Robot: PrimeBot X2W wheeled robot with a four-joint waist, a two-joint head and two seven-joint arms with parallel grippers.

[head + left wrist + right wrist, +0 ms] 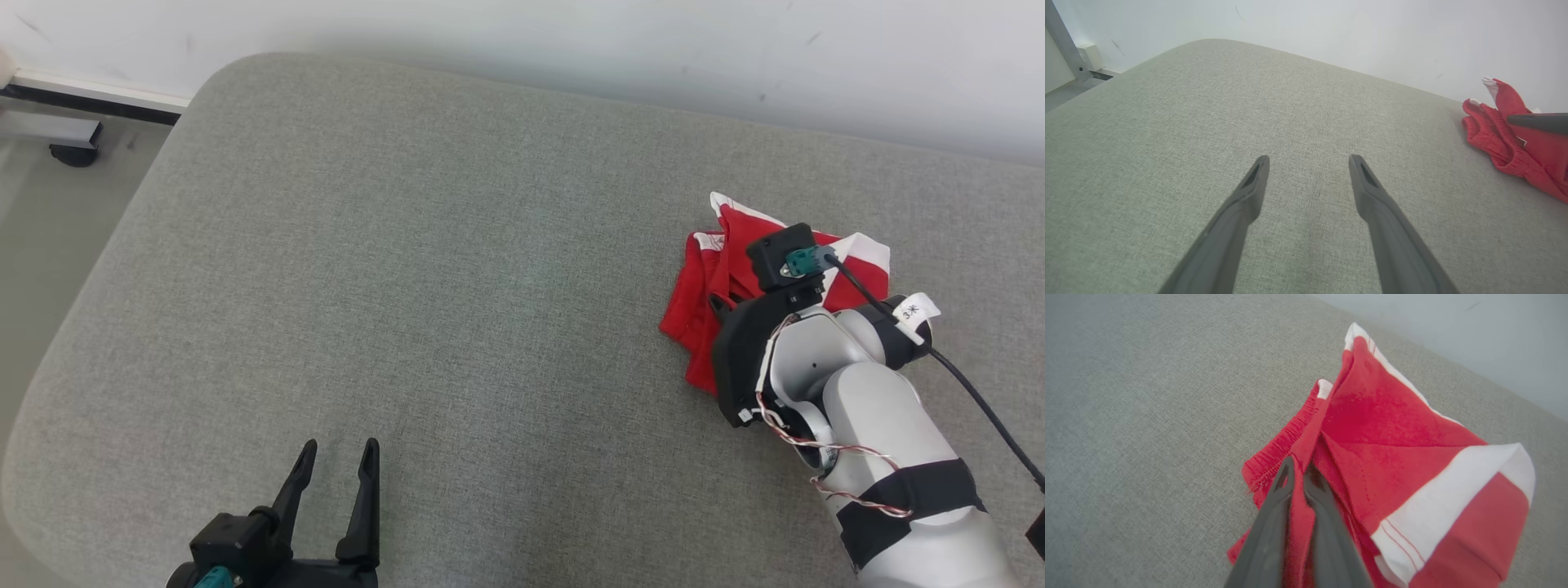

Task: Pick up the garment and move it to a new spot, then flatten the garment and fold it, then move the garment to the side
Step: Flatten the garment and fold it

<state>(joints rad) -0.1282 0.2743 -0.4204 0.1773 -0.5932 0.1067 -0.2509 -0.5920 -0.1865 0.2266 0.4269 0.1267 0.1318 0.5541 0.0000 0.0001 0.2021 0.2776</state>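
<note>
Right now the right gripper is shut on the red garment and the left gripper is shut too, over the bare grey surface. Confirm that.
One detail is wrong: the left gripper is open, its jaws apart over the bare grey surface, as the left wrist view shows. The right gripper is indeed shut on the red garment.

The right arm (865,392) hides much of the garment (694,298), and the left wrist view's right edge crops it.

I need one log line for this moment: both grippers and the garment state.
right gripper: shut on red garment | left gripper: open, holding nothing, over gray cushion | garment: crumpled, not yet flattened
</note>
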